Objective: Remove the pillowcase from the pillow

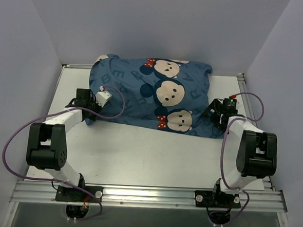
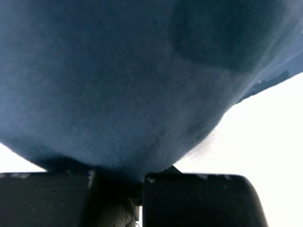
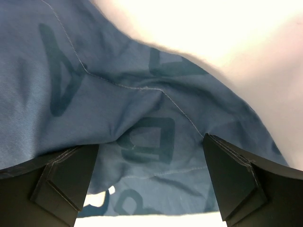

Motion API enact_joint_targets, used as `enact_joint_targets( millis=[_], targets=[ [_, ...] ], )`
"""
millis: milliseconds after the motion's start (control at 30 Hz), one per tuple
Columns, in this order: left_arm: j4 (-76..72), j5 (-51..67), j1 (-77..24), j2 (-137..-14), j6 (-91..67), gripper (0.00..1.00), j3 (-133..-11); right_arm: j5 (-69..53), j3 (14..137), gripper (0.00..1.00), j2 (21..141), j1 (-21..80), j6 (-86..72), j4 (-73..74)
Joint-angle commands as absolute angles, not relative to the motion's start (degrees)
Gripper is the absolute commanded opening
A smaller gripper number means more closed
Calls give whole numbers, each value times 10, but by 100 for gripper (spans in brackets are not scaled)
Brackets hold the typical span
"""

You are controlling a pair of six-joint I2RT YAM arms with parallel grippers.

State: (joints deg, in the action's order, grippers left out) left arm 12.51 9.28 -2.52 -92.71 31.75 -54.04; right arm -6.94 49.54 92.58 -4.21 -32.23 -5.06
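The blue pillowcase [image 1: 157, 96], printed with letters and mouse faces, lies stuffed and plump at the back of the table. The pillow is hidden inside it. My left gripper [image 1: 93, 112] is at the case's left end. In the left wrist view its jaws [image 2: 140, 189] are shut on a fold of the blue fabric [image 2: 132, 94]. My right gripper [image 1: 213, 113] sits at the case's right end. It stands wide open [image 3: 150, 153] over wrinkled blue cloth [image 3: 142, 118] with nothing clamped between its fingers [image 3: 66, 179].
The white table [image 1: 138, 154] extends in front of the pillowcase toward the arm bases. Grey walls close in the back and both sides. A metal rail [image 1: 146, 195] runs along the near edge.
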Motion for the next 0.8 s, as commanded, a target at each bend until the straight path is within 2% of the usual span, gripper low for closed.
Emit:
enact_joint_targets(
  millis=[0,67,200,300,333,367,400,533,767],
  targets=[
    [70,89,-24,-910,296,2,-542,-120,472,99,927,-45,-353,-135],
    [56,97,-24,-891,287,2,-530,-137,447,98,934,-44,-369,-177],
    [70,113,-23,-826,266,2,-528,-125,432,93,965,-38,-384,-171],
    [99,119,-18,-785,258,2,-544,-157,419,61,994,-39,-399,-195],
    [106,126,-16,-776,254,2,-548,-177,415,34,998,-40,-404,-219],
    [122,130,-14,-760,251,2,-553,-184,403,20,995,-40,-410,-229],
    [133,133,-9,-756,243,2,-569,-188,397,0,991,-41,-421,-235],
    [197,135,3,-742,217,2,-623,-193,404,0,919,-47,-422,-202],
    [398,174,18,-690,217,2,-799,-149,555,0,714,-49,-360,-51]
  ],
)
